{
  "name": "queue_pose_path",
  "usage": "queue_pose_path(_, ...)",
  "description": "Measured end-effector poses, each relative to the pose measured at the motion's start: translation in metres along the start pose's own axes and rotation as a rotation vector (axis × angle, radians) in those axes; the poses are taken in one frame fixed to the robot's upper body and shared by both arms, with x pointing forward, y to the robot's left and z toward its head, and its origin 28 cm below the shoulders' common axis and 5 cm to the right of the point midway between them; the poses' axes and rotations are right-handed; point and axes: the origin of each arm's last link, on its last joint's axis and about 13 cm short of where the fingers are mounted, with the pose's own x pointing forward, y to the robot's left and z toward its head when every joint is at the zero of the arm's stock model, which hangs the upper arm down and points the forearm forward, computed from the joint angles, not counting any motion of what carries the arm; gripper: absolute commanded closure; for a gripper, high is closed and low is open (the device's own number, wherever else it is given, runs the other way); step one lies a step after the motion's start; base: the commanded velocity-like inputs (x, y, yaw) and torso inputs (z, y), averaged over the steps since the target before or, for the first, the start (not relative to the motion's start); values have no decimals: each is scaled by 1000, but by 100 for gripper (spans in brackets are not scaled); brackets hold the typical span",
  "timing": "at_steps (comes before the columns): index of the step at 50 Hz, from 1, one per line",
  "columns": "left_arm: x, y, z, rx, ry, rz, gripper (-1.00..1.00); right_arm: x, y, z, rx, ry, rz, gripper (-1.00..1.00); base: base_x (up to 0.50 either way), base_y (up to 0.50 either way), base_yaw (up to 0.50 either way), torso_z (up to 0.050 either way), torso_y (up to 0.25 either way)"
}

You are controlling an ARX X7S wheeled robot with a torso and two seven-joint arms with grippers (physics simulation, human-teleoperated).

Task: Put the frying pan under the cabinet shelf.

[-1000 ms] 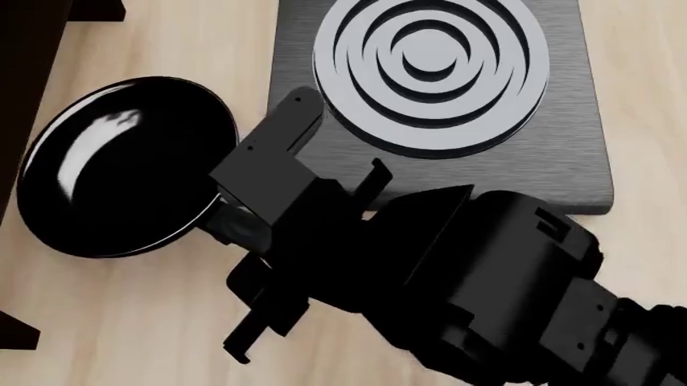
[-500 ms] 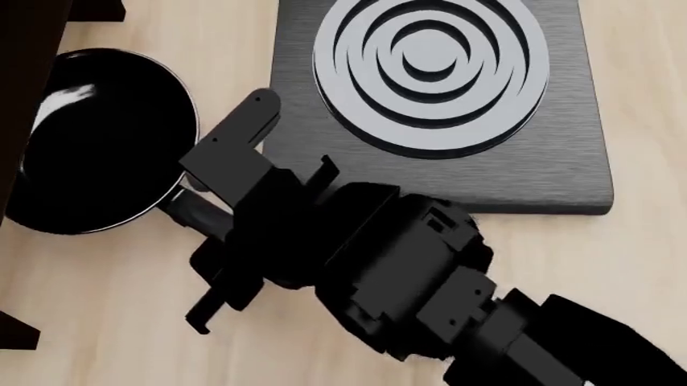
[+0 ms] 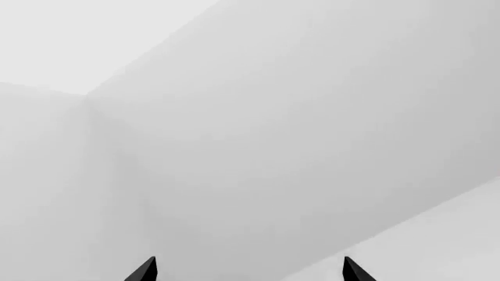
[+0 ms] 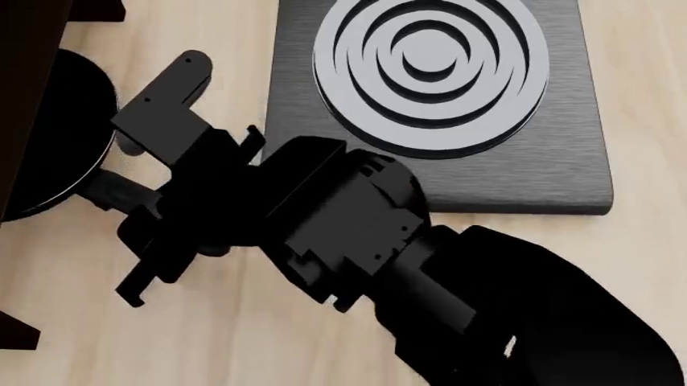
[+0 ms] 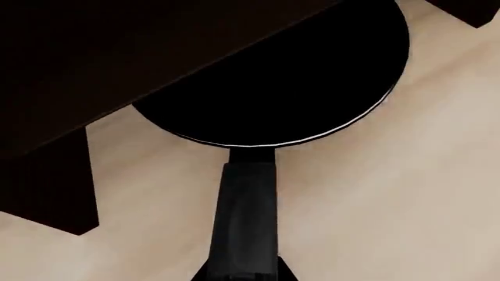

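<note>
Cabinet shelf (image 4: 27, 96) at far left, dark overhang. Frying pan (image 4: 64, 137) partly beneath it, part still showing, handle running rightward into right gripper (image 4: 161, 209), jaws clamped on it. Pan's long axis points under the shelf; bare wooden counter (image 4: 269, 322) either side. Burner plate (image 4: 440, 104) well right. Left gripper (image 3: 248, 272) spread, empty.

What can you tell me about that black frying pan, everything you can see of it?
The frying pan is round, glossy and black, with a thin bright line along its rim and a short, straight black handle. It sits flat on the pale wooden tabletop, already partly beneath the dark brown cabinet shelf, whose panel hides part of the bowl. The handle points away from the cabinet, and the right gripper holds it; the head view shows only a slice of the pan at the left edge.
</note>
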Motion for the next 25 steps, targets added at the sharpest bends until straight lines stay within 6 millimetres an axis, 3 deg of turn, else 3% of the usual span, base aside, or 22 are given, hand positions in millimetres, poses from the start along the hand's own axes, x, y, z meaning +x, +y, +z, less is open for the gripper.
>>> queue_pose_path(18,0,4,-48,38,127,46,-100,-2,-8,6,-57,0,11,100,0,0,0,1,1)
queue_pose_path(19,0,4,-51,42,133,48,-100,-2,-8,7,-58,0,11,-100,0,0,0,0,0)
queue_pose_path(25,1,0,-63,60,166,46,-100,-2,-5,19,-42,-63,60,-100,0,0,0,0,0)
